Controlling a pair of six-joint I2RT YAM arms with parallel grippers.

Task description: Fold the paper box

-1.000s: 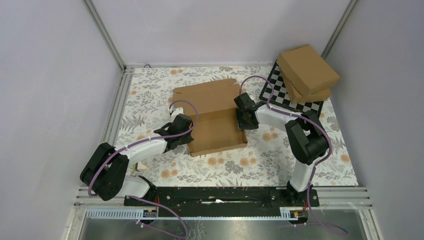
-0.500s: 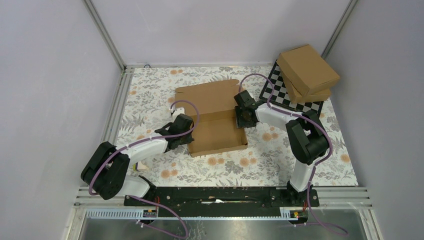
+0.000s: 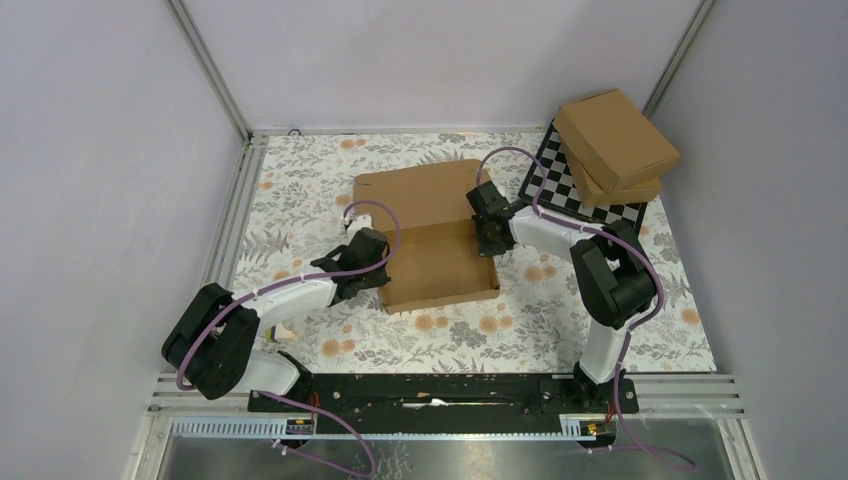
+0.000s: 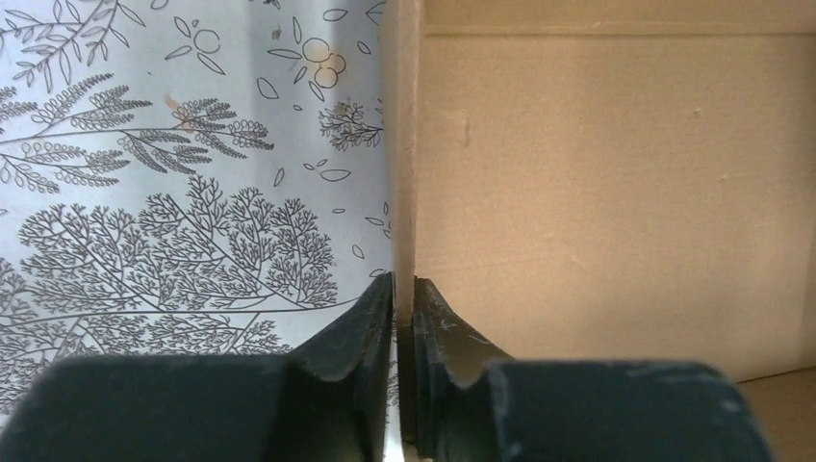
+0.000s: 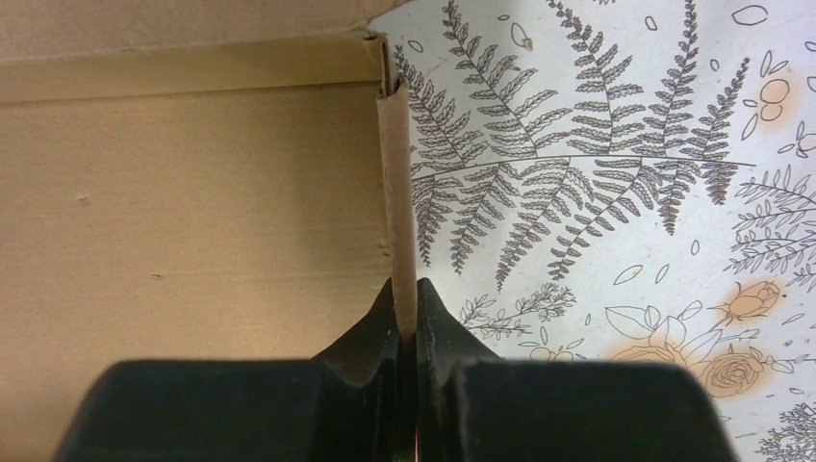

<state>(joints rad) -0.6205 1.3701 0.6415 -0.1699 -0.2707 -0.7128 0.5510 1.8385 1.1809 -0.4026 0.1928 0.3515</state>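
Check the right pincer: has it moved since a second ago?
Yes, slightly. The right pincer has shifted only a touch and has closed on the right wall of the box.

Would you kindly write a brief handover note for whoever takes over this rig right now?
Left hand: shut on the paper box's left side wall.
Right hand: shut on its right side wall.
Box: mid-table on the floral mat, tray toward the arms, lid panel open behind.
Done: both side walls raised.
Left: secure the walls, close and tuck the lid.
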